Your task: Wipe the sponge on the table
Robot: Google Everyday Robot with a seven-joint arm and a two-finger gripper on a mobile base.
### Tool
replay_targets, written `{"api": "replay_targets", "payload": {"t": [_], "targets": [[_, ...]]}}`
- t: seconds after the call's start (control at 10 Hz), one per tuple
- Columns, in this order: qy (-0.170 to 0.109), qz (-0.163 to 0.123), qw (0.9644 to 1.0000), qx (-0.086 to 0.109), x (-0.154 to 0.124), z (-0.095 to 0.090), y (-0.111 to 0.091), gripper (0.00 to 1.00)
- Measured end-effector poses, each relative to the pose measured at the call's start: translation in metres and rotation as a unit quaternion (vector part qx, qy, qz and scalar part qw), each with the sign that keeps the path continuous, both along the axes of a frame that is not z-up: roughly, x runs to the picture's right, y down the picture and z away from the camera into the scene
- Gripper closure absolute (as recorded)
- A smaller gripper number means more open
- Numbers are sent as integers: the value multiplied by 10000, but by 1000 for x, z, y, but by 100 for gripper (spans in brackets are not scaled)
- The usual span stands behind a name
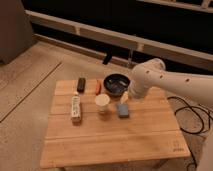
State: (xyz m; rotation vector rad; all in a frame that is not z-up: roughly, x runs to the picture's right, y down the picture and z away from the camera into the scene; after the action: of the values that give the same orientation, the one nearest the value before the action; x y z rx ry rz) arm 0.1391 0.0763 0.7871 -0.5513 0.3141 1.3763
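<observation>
The blue sponge (122,110) lies flat on the light wooden table (110,142), right of the middle and beside a paper cup (102,103). My white arm comes in from the right and bends down over the table. The gripper (124,98) hangs just above the far edge of the sponge, in front of a black bowl (115,83). Its fingers are open and hold nothing.
A white remote-like bar (76,109) lies on the left half of the table. A black block (81,83) and a small red item (96,88) sit at the far edge. Black cables (196,116) trail on the floor to the right.
</observation>
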Motion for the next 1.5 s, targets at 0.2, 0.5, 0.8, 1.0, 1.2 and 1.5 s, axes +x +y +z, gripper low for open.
{"api": "replay_targets", "payload": {"t": [0.2,0.5,0.8,1.0,1.2,1.5], "targets": [[-6,-72,9998,-187,0,16,7,35],[13,-123,9991,-411,-1,36,15,35],[18,-147,9989,-450,-5,54,14,35],[25,-143,9989,-450,-4,54,14,35],[26,-143,9989,-450,-4,54,14,35],[52,-154,9994,-314,-2,55,8,35]]}}
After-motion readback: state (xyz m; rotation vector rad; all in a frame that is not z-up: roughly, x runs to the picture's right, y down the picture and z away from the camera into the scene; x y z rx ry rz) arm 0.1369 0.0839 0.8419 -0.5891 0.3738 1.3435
